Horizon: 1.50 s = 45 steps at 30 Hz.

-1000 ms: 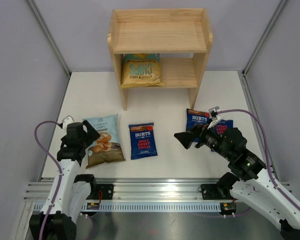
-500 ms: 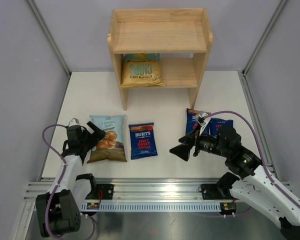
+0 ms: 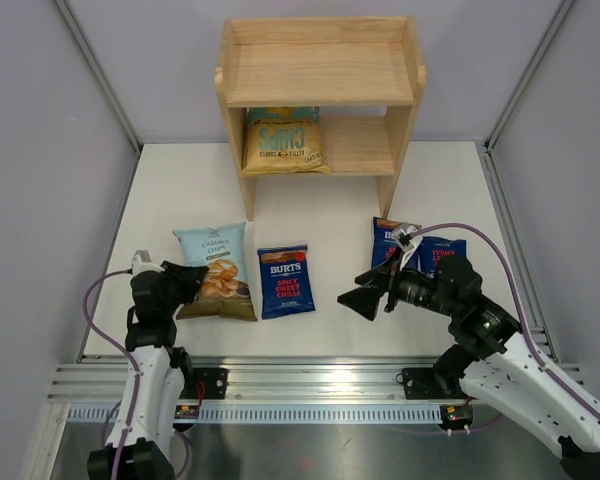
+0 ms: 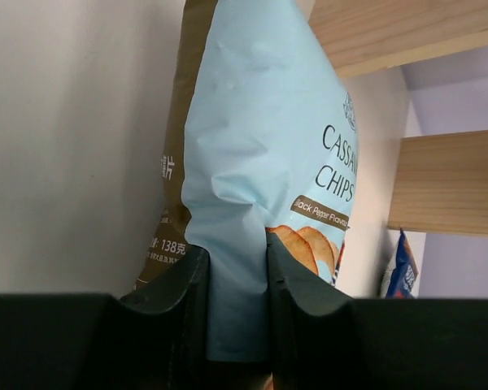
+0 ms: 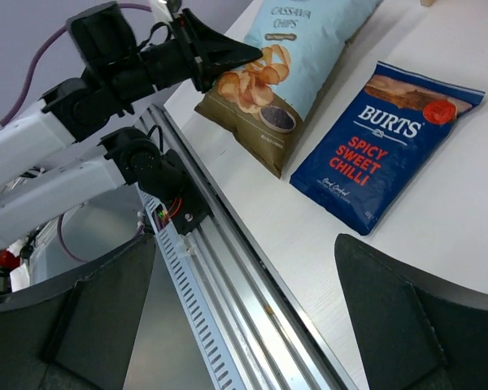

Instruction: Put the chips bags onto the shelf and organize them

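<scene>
Left pincer (image 4: 236, 260) is clamped on the left edge of the cassava bag (image 4: 260, 162), with a fold of pale-blue foil pinched between both fingers. This bag is seen at the near left of the table (image 3: 320, 215), its far end turned toward the shelf (image 3: 320, 70). Whether it is raised off the table cannot be told. Just right of it, a blue Burts bag (image 3: 285, 281) is laid flat, a narrow gap between them. Right pincer (image 3: 368, 287) is held spread wide, nothing gripped, over bare table right of that bag. A second blue bag (image 3: 390, 238) and a third blue bag (image 3: 448, 254) are noted beyond it, partly covered by the right arm. A yellow bag (image 3: 283, 145) is lodged on the shelf's lower tier, at its left end.
</scene>
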{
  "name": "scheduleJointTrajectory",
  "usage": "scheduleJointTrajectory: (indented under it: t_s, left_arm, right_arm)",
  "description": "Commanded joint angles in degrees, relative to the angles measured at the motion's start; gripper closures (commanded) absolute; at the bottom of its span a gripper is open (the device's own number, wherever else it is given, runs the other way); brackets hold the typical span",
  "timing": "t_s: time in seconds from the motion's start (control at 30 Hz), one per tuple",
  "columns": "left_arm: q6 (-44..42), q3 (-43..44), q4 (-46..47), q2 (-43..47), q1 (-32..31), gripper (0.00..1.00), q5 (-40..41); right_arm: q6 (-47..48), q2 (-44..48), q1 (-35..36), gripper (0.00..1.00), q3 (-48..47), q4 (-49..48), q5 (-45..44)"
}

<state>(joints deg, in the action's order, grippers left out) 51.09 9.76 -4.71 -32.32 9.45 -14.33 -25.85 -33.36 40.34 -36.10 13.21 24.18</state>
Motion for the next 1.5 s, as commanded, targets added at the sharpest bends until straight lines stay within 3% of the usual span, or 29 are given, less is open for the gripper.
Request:
scheduleJointTrajectory:
  t_s: [0.0, 0.07, 0.23, 0.4, 0.47, 0.73, 0.9, 1.03, 1.3, 1.47]
  left_arm:
    - [4.7, -1.3, -5.0, 4.7, 0.1, 0.78, 1.0]
    - [7.4, -1.0, -6.1, 8.8, 0.1, 0.81, -0.4]
    - [11.6, 1.0, -9.2, 15.1, 0.2, 0.89, -2.9]
    - [17.3, 3.6, -9.4, 19.0, 0.1, 0.89, -7.6]
    - [21.0, 4.1, -8.6, 21.1, 0.0, 0.89, -9.8]
    - [31.2, 11.0, -5.6, 21.3, -0.8, 0.89, -14.9]
    - [33.8, 17.5, -8.2, 20.1, -1.4, 0.94, -15.1]
    - [34.6, 21.3, -9.9, 18.8, -1.6, 0.94, -15.6]
    - [36.3, 24.3, -13.0, 18.8, -2.2, 0.95, -16.5]
    - [36.3, 24.6, -13.5, 18.9, -3.0, 0.95, -17.0]
  right_arm:
    - [-6.0, -2.5, -0.3, 0.01, 3.2, -7.3, -2.6]
    - [-8.8, -4.2, -0.2, 0.0, 5.9, -10.6, -3.1]
    - [-22.0, -12.1, -0.1, 0.0, 13.7, -31.4, -2.0]
    - [-34.5, -22.8, 1.7, 0.01, 21.6, -56.0, -3.1]
    - [-35.5, -25.2, 5.1, 0.01, 21.6, -59.1, -5.4]
    - [-36.2, -34.6, 19.2, 0.01, 19.8, -72.6, -26.0]
    - [-28.8, -41.1, 28.8, 0.01, 12.6, -77.9, -33.2]
    - [-25.1, -46.3, 31.7, 0.02, 8.6, -83.7, -34.9]
    - [-19.8, -53.9, 33.8, 0.04, 0.0, -85.9, -38.7]
    - [-16.7, -55.7, 33.8, 0.13, -3.2, -88.7, -39.3]
